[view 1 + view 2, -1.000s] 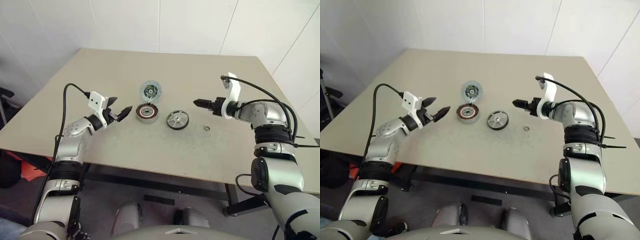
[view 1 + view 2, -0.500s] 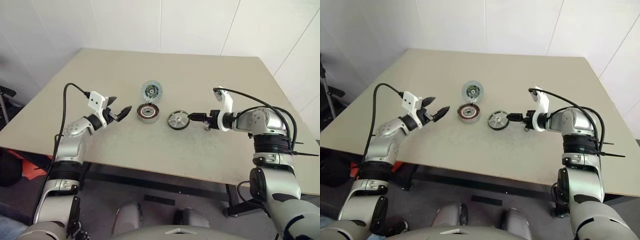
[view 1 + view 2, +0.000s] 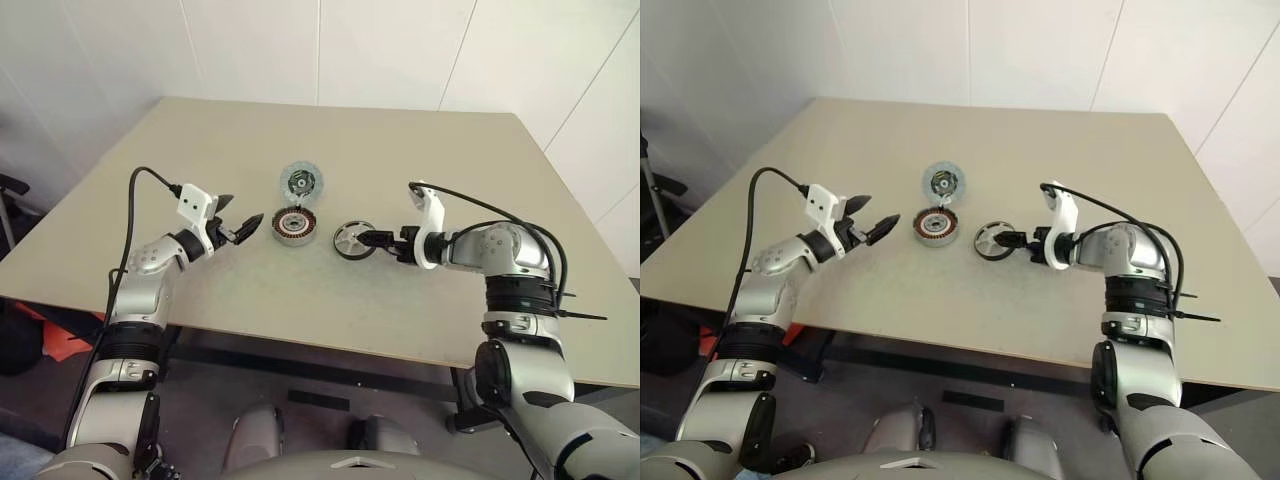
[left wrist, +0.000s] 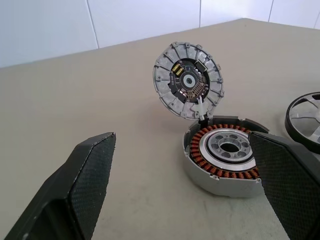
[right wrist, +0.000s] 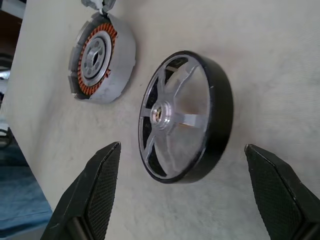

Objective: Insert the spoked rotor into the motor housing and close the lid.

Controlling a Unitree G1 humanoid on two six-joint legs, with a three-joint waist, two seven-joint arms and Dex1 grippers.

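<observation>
The left gripper (image 3: 243, 224) hovers above the beige table (image 3: 400, 160), its 2 black fingers spread apart and empty, aimed toward the motor housing (image 3: 295, 226), which lies just beyond its tips. In the left wrist view the housing (image 4: 223, 157) sits flat on the table between the 2 spread fingers (image 4: 92, 172), showing a ring of copper windings around a silver centre. The lid (image 4: 188, 80) stands tilted up and open from the housing's far rim, its inner face with a dark circular centre turned toward the camera; in the head views it (image 3: 301, 182) lies just behind the housing.

To the right of the housing, apart from it, the spoked rotor (image 3: 351, 240) rests flat on the table, silver face up inside its black rim. The right gripper (image 3: 376, 239) reaches in from the right, angled downward, its tips right at the rotor's right edge. In the right wrist view the rotor (image 5: 184, 117) lies between the 2 widely parted fingers (image 5: 100, 182), with gaps on both sides; the fingers grip nothing. The housing (image 5: 102, 64) shows just beyond the rotor there.
</observation>
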